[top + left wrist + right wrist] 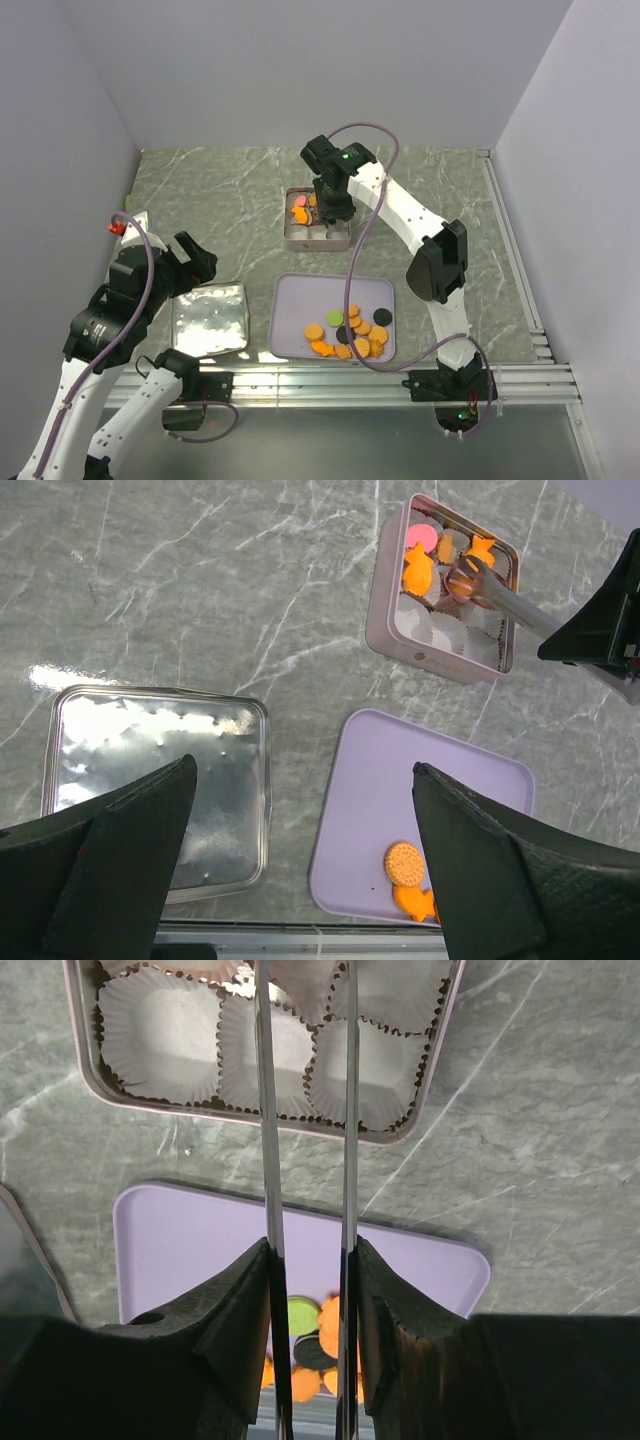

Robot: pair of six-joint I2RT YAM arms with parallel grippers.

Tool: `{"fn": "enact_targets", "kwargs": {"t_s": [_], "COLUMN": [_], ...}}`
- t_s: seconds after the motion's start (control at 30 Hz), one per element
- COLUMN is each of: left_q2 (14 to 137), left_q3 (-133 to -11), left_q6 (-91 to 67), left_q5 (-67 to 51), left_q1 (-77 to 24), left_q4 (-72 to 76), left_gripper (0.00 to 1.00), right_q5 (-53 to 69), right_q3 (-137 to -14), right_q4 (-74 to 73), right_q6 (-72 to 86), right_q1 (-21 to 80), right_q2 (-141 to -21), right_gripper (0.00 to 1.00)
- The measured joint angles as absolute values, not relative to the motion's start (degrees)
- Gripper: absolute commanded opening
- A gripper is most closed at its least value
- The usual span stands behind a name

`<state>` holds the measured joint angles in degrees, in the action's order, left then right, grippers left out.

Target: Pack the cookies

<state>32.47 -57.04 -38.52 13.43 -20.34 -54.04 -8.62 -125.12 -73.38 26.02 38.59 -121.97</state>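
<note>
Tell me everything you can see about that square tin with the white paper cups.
The square pale pink metal tin has rounded corners and low walls. It sits on the grey marbled table, beyond the lavender tray and apart from it. White fluted paper cups fill it. The far cups hold a pink round cookie and two orange fish-shaped cookies. Metal tongs held by the right end effector reach in, tips at another orange piece.

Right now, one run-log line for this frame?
right gripper: shut on tongs, cookie at tips over tin | left gripper: open, empty | tray: more cookies
</note>
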Motion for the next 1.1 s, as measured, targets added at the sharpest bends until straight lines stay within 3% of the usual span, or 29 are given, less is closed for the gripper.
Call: {"fn": "enact_targets", "kwargs": {"t_s": [1.1], "left_q2": [32.45], "left_q3": [-57.04], "left_q6": [-38.50], "left_q5": [13.41], "left_q1": [-20.34], "left_q4": [-54.30], "left_gripper": [0.95], "right_q5": [-6.48], "right_q3": [-121.49], "right_q4": [-70.22], "right_q6": [25.87], "right_q1": [38.35], "right_q2": [-117.14], "right_gripper": [0.39]}}
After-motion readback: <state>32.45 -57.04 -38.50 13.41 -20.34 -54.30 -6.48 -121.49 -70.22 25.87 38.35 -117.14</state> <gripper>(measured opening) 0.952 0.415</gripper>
